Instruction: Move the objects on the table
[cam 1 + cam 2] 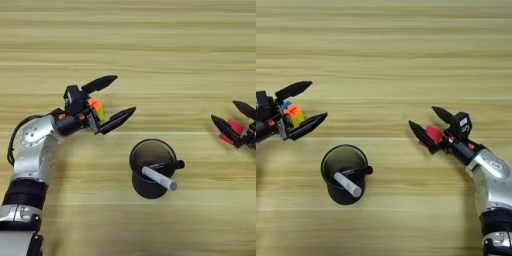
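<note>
My left gripper [125,93] is open at the left of the table [150,40]. The blue-orange-yellow block [96,109] sits on the table below its spread black fingers, partly hidden by the gripper. On the right, my right gripper [422,116] is open too, and the small red cube [433,133] lies on the table beneath one of its fingers. The black round cup [150,170] stands upright in front of and between the two grippers. A grey-white marker [159,178] and a thin black pen [167,165] lean in it, their ends sticking out over the rim toward the right.
The left arm's silver forearm [32,150] runs from the bottom left corner up to the gripper. The right arm [493,185] comes in from the bottom right.
</note>
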Motion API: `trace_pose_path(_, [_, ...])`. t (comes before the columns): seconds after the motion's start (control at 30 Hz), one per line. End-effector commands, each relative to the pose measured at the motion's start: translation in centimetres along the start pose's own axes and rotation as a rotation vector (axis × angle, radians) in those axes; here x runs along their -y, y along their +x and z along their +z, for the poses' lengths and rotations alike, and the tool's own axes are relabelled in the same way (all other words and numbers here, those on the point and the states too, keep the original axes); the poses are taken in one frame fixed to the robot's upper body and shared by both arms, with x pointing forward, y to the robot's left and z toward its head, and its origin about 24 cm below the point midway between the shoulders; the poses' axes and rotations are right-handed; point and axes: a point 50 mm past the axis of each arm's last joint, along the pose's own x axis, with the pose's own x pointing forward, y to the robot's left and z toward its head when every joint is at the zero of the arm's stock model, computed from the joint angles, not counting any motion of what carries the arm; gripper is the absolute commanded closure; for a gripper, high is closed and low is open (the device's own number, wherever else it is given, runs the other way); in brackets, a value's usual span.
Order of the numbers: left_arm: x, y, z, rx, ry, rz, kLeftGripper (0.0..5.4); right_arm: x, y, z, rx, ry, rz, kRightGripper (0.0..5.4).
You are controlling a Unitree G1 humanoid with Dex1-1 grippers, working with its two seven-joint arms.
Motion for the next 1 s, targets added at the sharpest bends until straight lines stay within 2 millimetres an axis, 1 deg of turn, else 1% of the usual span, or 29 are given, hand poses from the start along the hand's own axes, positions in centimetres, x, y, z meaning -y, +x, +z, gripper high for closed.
trace_pose_path(0.03, [-0.4, 0.1, 0.3, -0.004, 0.030, -0.001, 0.00, 0.5, 0.6, 2.5, 0.087, -0.040, -0.012, 0.06])
trace_pose_path(0.23, [-1.1, 0.3, 0.6, 0.015, 0.059, 0.046, 0.00, -0.2, 1.8, 5.7, 0.193, -0.105, -0.009, 0.03])
trace_pose_path(0.33, [-1.9, 0.5, 0.9, 0.036, 0.092, 0.120, 0.00, -0.6, 2.5, 7.2, 0.250, -0.142, -0.034, 0.03])
trace_pose_path(0.53, [-3.4, 0.8, 1.6, 0.079, 0.160, 0.272, 0.00, -0.7, 3.4, 10.1, 0.384, -0.187, -0.118, 0.03])
trace_pose_path(0.63, [-3.9, 0.8, 1.7, 0.074, 0.185, 0.327, 0.00, -0.8, 3.8, 10.7, 0.407, -0.209, -0.141, 0.03])
trace_pose_path(0.8, [-4.7, 0.4, 1.3, 0.003, 0.235, 0.430, 0.00, -1.2, 4.3, 11.1, 0.418, -0.246, -0.169, 0.03])
trace_pose_path(0.9, [-5.2, -0.3, 0.7, -0.078, 0.258, 0.496, 0.00, -1.0, 4.2, 10.8, 0.400, -0.274, -0.199, 0.03])
trace_pose_path(1.0, [-5.2, -0.9, 0.4, -0.117, 0.279, 0.530, 0.00, -0.8, 3.7, 10.4, 0.384, -0.283, -0.223, 0.03])
